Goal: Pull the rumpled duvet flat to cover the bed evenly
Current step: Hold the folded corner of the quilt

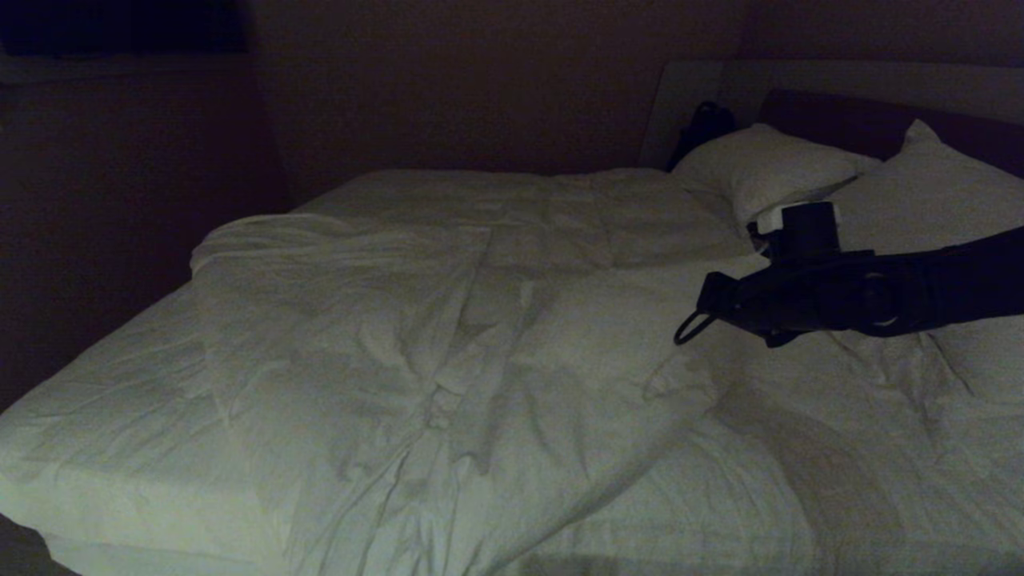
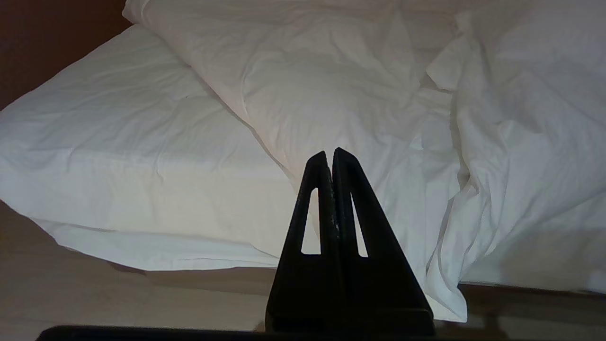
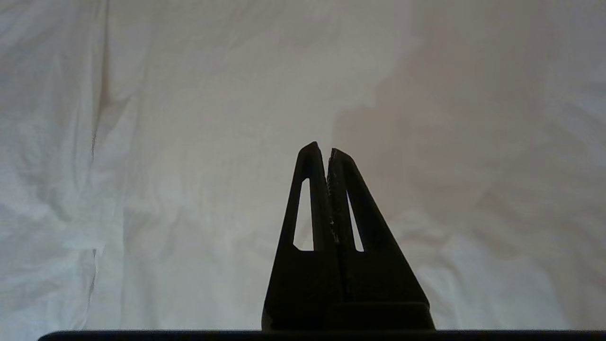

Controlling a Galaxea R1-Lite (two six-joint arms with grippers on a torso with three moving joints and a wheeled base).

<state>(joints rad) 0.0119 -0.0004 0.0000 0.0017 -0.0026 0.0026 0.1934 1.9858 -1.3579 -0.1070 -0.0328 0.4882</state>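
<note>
Clearly the duvet (image 1: 448,336) lies bunched across the bed (image 1: 96,416), nothing flattened yet. Right hand (image 1: 708,308) hovers above it, fingers pressed together, empty.

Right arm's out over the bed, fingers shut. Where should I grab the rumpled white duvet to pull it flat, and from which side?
Probably the puffy white duvet's bunched left edge fold, taken from above: it is doubled back there, leaving the smooth white mattress sheet bare beside it. A raised ridge suits a pinch. The right gripper hangs above the middle, shut; open it first.
</note>
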